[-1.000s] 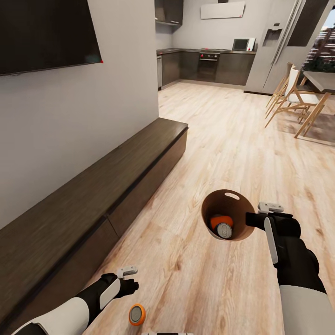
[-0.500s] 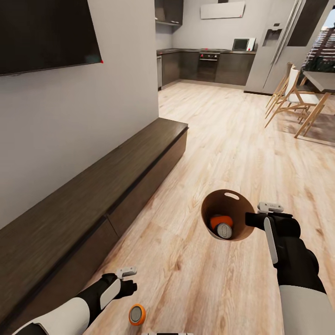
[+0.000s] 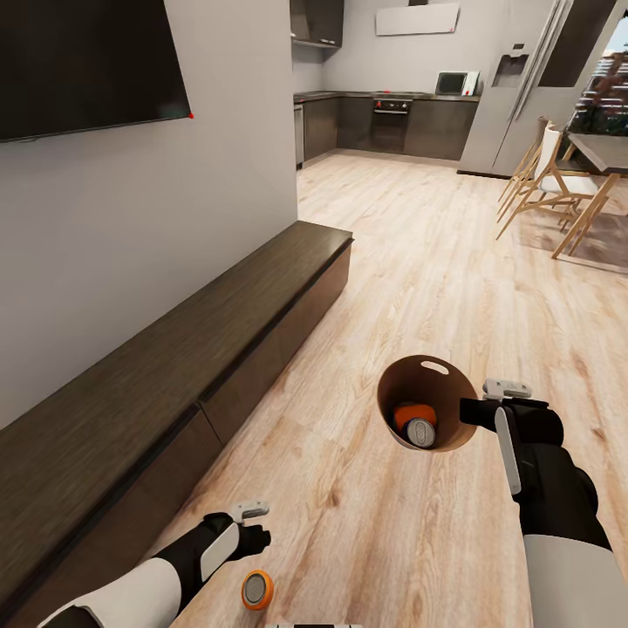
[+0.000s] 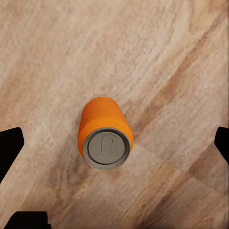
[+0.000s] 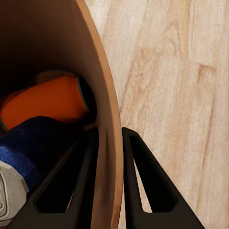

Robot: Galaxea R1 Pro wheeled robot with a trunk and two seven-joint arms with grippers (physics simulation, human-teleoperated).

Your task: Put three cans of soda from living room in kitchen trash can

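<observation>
The right hand (image 3: 475,412) pinches the near right rim of the tash can (image 3: 397,388), one finger inside the wall and one outside, as the right wrist view shows (image 5: 109,191). The can hangs above the wooden floor (image 3: 436,262), right of centre, its brown inside facing the camera and the oval handle hole on the far side of its rim. Inside it lie two cans of soda touching each other: an orange can (image 3: 413,412) on its side and a dark blue can (image 3: 420,433) nearer, its silver top turned up; in the right wrist view the orange one (image 5: 45,102) rests against the blue one (image 5: 28,143).

The third orange can (image 3: 256,590) stands upright on the floor at the near edge, well apart from the tash can. The left hand (image 3: 262,532) hangs above it, just to its far left, fingers spread wide; the left wrist view looks straight down on the can (image 4: 105,133) with dark fingertips (image 4: 9,148) at both sides, not touching it.

A long dark low bench (image 3: 174,366) runs along the left wall under the TV (image 3: 87,65). Far off are the kitchen cabinets (image 3: 384,122), the steel fridge (image 3: 515,87), and wooden chairs (image 3: 549,183) on the right
</observation>
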